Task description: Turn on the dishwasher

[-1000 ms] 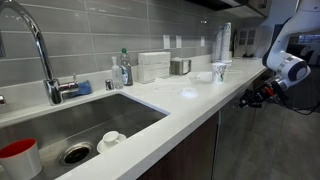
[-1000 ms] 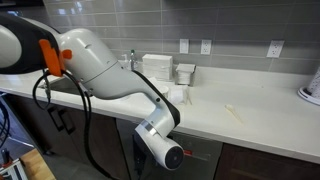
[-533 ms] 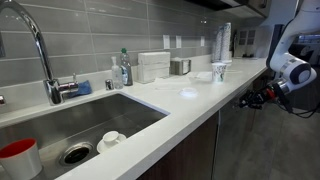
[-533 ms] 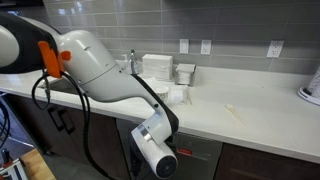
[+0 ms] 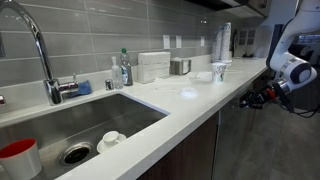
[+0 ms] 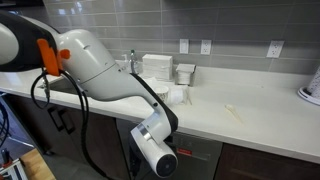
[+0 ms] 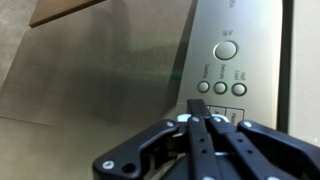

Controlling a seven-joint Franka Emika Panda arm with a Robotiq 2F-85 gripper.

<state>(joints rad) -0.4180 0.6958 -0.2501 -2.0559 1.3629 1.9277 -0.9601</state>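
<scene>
The dishwasher (image 7: 100,90) fills the wrist view as a grey brushed-metal front. Its control strip carries one large round button (image 7: 226,49) and a row of three small round buttons (image 7: 221,88) below it. My gripper (image 7: 196,108) is shut and empty, with its two black fingers pressed together. The fingertips sit just below the leftmost small button, very close to the panel; I cannot tell if they touch it. In both exterior views the gripper (image 5: 248,101) hangs just below the level of the countertop edge against the dishwasher front (image 6: 205,156), and in the second the arm's wrist (image 6: 158,160) hides most of it.
The white countertop (image 5: 190,100) runs above the dishwasher. It carries a sink (image 5: 90,125) with a faucet (image 5: 45,60), a red cup (image 5: 18,157), a soap bottle (image 5: 124,70), white boxes (image 5: 153,65) and a paper cup (image 5: 221,70). Dark cabinet doors (image 6: 270,165) flank the dishwasher.
Between one second and half a second ago the wrist dropped slightly and shifted along the dishwasher front. Since then nothing has visibly moved.
</scene>
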